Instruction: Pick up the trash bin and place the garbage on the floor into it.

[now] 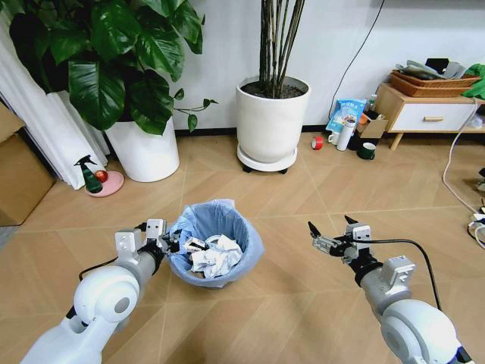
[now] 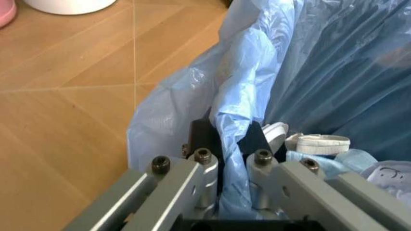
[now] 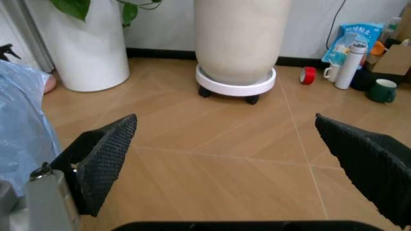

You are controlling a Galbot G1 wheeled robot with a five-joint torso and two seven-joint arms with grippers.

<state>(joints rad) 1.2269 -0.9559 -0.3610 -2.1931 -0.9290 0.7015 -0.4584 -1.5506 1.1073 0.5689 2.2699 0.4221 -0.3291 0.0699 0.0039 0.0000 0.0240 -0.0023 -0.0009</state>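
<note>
One thin fold of bag at the trash bin (image 1: 216, 243) rim is all your clamped left gripper (image 1: 168, 244) pinches, so it could slip or tear, while your right gripper (image 1: 330, 231) hangs wide open, empty.

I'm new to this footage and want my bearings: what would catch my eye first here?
The trash bin, lined with a blue bag and holding crumpled white paper, sits mid-floor, and the left gripper is clamped on its rim. The right gripper hovers open to its right. Behind stand two white plant pots.
</note>
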